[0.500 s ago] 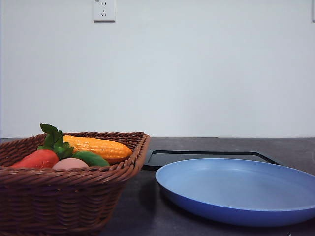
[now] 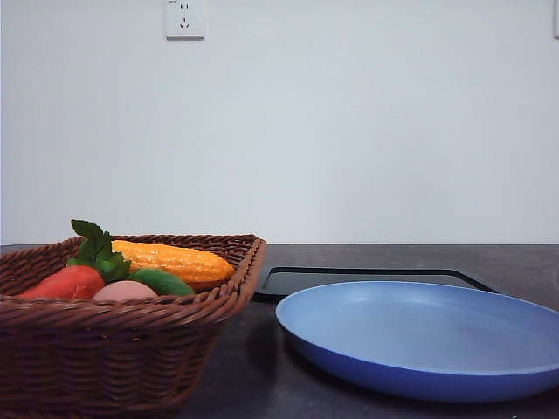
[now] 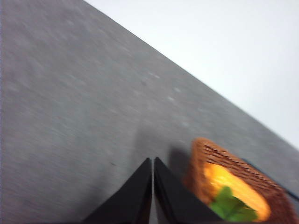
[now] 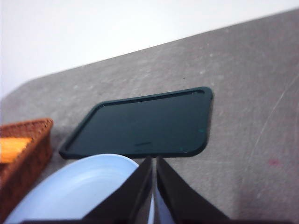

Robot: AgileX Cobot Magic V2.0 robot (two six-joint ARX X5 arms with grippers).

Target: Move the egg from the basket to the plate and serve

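Egg [image 2: 124, 291] sits in the basket [image 2: 122, 349] between other veg, looks smooth, light and probably slippery, so grab it gently round its middle; left claw [image 3: 153, 163] and right claw [image 4: 153, 161] are both closed, holding nothing.

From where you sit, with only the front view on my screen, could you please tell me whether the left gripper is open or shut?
Observer: The left gripper is shut, its fingers pressed together, with nothing between them.
Operator: Thank you. And the right gripper?
Observer: The right gripper is shut and empty too.
Operator: What does the right one look out over?
Observer: The blue plate, bare, with the black tray beyond it.
Operator: Does the left wrist view show the egg?
Observer: No, it catches just a corner of the basket, with the yellow corn and green leaves.
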